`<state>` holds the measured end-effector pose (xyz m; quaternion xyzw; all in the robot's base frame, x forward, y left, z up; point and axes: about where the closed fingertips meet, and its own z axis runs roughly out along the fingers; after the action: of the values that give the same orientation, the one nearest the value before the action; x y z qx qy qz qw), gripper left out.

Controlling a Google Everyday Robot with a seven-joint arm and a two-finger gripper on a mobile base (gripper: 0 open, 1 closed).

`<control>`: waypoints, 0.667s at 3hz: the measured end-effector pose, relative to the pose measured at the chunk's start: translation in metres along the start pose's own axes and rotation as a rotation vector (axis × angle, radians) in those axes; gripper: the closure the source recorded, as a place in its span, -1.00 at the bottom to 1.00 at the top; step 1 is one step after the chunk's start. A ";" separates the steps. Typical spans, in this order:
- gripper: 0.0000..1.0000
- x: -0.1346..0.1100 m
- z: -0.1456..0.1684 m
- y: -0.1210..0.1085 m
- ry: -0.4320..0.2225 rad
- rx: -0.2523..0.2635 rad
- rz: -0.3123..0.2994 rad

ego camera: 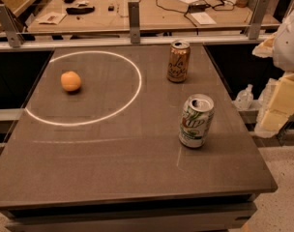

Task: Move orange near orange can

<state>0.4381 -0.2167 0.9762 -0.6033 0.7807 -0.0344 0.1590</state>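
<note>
The orange point(70, 81) is a small round fruit lying on the left part of the grey table point(113, 158), inside a thin white ring of light. The orange can point(178, 61), copper-coloured with pale cursive lettering and a silver top, stands upright at the far right of the table, well apart from the orange. My gripper is in view.
A white-and-green 7UP can point(196, 120) stands upright at the right, nearer than the orange can. A metal rail point(133, 38) runs along the table's far edge, with a cluttered wooden desk point(137, 11) behind. My gripper's white and yellow bulky shapes point(285, 81) sit past the right edge.
</note>
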 end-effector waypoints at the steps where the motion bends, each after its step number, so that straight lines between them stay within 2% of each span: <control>1: -1.00 0.000 0.000 0.000 0.000 0.000 0.000; 2: -1.00 -0.006 0.001 0.001 -0.013 0.008 0.018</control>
<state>0.4393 -0.2105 0.9762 -0.5959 0.7848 -0.0322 0.1670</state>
